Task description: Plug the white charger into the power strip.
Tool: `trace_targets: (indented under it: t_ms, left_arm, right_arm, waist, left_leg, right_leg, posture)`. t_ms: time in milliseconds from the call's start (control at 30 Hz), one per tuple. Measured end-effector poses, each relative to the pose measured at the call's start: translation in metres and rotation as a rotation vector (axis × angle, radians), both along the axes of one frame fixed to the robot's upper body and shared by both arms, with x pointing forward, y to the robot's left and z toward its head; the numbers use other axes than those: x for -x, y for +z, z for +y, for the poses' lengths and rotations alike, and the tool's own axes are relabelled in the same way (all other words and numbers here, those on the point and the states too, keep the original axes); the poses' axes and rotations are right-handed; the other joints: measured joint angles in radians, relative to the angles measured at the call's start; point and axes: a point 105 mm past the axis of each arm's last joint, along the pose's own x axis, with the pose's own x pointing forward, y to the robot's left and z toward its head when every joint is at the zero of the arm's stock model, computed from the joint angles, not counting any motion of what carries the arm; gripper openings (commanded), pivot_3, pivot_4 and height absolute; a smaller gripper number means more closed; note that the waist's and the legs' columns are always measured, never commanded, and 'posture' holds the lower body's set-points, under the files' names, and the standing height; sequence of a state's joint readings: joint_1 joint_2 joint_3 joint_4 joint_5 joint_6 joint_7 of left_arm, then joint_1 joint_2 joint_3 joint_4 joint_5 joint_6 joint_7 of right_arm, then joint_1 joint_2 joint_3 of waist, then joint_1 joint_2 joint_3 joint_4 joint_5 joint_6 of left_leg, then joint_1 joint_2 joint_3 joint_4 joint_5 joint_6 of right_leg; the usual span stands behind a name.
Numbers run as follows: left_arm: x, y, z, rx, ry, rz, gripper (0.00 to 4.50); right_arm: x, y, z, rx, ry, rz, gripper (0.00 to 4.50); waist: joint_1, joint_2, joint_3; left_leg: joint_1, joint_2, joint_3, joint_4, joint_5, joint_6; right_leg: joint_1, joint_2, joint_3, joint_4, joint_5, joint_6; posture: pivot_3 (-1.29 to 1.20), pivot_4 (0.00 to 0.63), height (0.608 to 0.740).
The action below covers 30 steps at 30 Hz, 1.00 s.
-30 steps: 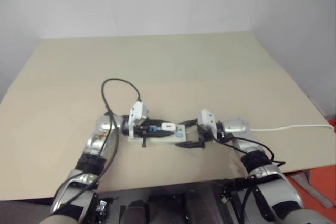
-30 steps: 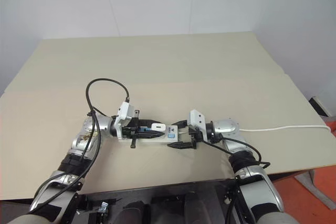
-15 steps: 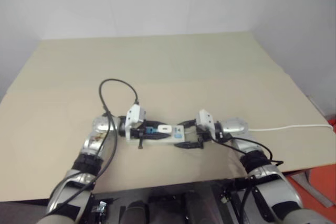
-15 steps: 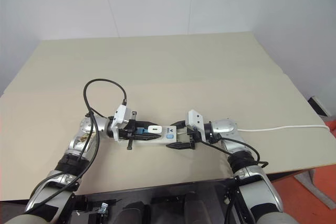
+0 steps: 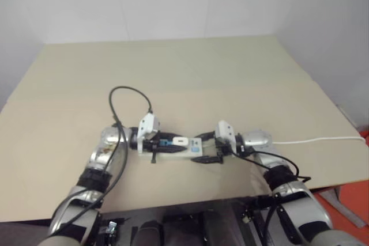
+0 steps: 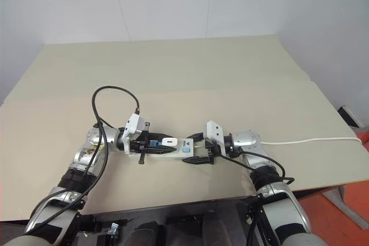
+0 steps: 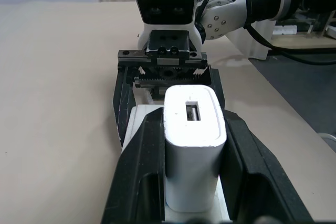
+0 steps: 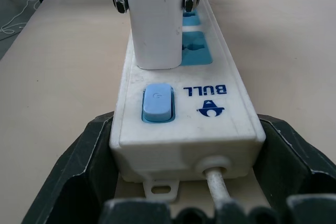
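Standing upright, white charger (image 7: 192, 129) – on power strip (image 8: 181, 103), lengthwise between end effectors

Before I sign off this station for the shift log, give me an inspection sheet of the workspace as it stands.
Surface: beige table, flat, mostly bare.
Job's things: white charger stands upright on the power strip, at the socket nearest the blue switch; whether it is fully seated cannot be told.
Clutter: nothing seen.
Grippers: left gripper shut on the charger's sides; right gripper brackets the strip's cable end, fingers on either side.
Cables: thin white cable runs from the strip toward the table's right edge; black cable loops above the left arm.
Surroundings: plain white walls behind the table.
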State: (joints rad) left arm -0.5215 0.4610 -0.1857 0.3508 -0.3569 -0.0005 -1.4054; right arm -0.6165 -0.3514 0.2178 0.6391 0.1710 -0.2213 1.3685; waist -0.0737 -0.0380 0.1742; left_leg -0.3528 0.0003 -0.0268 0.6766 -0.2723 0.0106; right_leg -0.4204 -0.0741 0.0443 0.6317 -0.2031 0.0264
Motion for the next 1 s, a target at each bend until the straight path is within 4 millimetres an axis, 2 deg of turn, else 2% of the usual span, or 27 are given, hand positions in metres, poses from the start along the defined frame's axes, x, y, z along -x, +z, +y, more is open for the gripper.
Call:
trace_targets:
  t_ms: [33, 100, 133, 233, 400, 733, 767, 800, 833, 933, 1000]
  left_arm:
    - [0.000, 0.000, 0.000, -0.001, 0.000, 0.000, 1.01]
    - [0.001, 0.000, 0.000, -0.002, 0.003, 0.001, 1.75]
    - [0.000, -0.005, 0.005, -0.042, 0.015, 0.016, 1.95]
    - [-0.002, -0.008, 0.022, -0.081, 0.064, 0.022, 2.97]
    - [-0.002, -0.009, 0.022, -0.087, 0.065, 0.023, 4.48]
    - [-0.004, -0.003, 0.028, -0.101, 0.069, 0.056, 4.48]
    - [-0.003, 0.001, 0.035, -0.129, 0.067, 0.069, 4.50]
    - [-0.004, 0.007, 0.041, -0.150, 0.068, 0.070, 4.50]
    - [-0.005, 0.017, 0.047, -0.162, 0.066, 0.059, 4.50]
    - [-0.005, 0.046, 0.059, -0.179, 0.058, -0.005, 4.50]
    - [-0.004, 0.057, 0.066, -0.191, 0.048, -0.021, 4.50]
  right_arm:
    - [0.000, 0.000, 0.000, 0.000, 0.000, 0.000, 3.43]
    - [0.000, 0.000, 0.000, 0.000, 0.001, 0.000, 3.43]
    - [0.000, 0.000, 0.000, 0.001, 0.003, -0.001, 3.43]
    - [0.001, -0.001, -0.006, 0.006, -0.007, 0.004, 3.43]
    - [0.001, -0.002, -0.007, 0.008, -0.013, 0.006, 3.43]
    - [0.001, -0.001, -0.006, 0.003, -0.010, 0.005, 3.43]
    - [0.001, -0.001, -0.005, 0.002, -0.007, 0.003, 4.16]
    - [0.001, -0.002, -0.005, 0.012, -0.004, 0.005, 4.42]
    - [0.002, -0.002, -0.005, 0.014, 0.001, 0.005, 4.47]
    - [0.003, -0.002, -0.007, 0.023, 0.009, 0.003, 4.47]
    - [0.003, 0.000, -0.011, 0.033, 0.010, -0.011, 4.47]
  waist:
    - [0.000, 0.000, 0.000]
    - [0.000, 0.000, 0.000]
    - [-0.001, 0.000, 0.000]
    - [0.007, 0.006, -0.003]
    - [0.013, 0.009, -0.005]
    - [0.010, 0.009, -0.005]
    - [0.007, 0.009, -0.005]
    - [0.006, 0.009, -0.005]
    - [0.006, 0.008, -0.005]
    - [0.009, 0.008, -0.005]
    - [0.010, 0.009, -0.004]
  left_leg:
    - [0.000, 0.000, 0.000, 0.000, 0.000, 0.000]
    - [0.000, 0.000, 0.000, 0.000, 0.000, 0.000]
    - [0.000, 0.000, 0.000, 0.000, 0.000, 0.000]
    - [0.000, -0.001, 0.000, 0.000, 0.000, 0.000]
    - [0.000, -0.002, 0.002, 0.000, 0.000, 0.000]
    - [-0.001, -0.002, 0.002, 0.000, 0.000, 0.000]
    - [-0.002, -0.001, 0.002, 0.000, 0.000, 0.000]
    - [-0.003, -0.001, 0.001, 0.000, 0.000, 0.000]
    - [-0.004, -0.001, 0.001, 0.000, 0.000, 0.000]
    - [-0.004, -0.002, 0.001, 0.000, 0.000, 0.001]
    - [-0.005, -0.002, 0.001, 0.000, 0.000, 0.001]
  right_leg:
    - [0.000, 0.000, 0.000, 0.000, 0.000, 0.000]
    - [0.000, 0.000, 0.000, 0.000, 0.000, 0.000]
    - [0.000, 0.000, 0.000, 0.000, 0.000, 0.000]
    - [0.001, -0.001, -0.001, -0.001, 0.000, 0.000]
    - [0.002, -0.002, -0.001, -0.002, 0.000, 0.001]
    - [0.001, -0.001, -0.001, -0.002, 0.000, 0.001]
    - [-0.001, -0.001, -0.001, -0.001, 0.000, 0.001]
    - [-0.001, -0.001, -0.001, -0.002, 0.000, 0.001]
    - [-0.002, -0.001, -0.002, -0.002, 0.000, 0.001]
    - [-0.002, -0.002, -0.002, -0.003, 0.000, 0.001]
    - [-0.002, -0.002, -0.002, -0.003, 0.000, 0.001]
  posture:
    - [0.00, 0.150, 0.740]
    - [0.00, 0.150, 0.740]
    - [0.00, 0.150, 0.740]
    - [0.00, 0.150, 0.740]
    - [0.00, 0.150, 0.740]
    - [0.00, 0.150, 0.740]
    - [0.00, 0.150, 0.740]
    - [0.00, 0.150, 0.740]
    - [0.00, 0.150, 0.740]
    - [0.00, 0.150, 0.740]
    - [0.00, 0.150, 0.740]
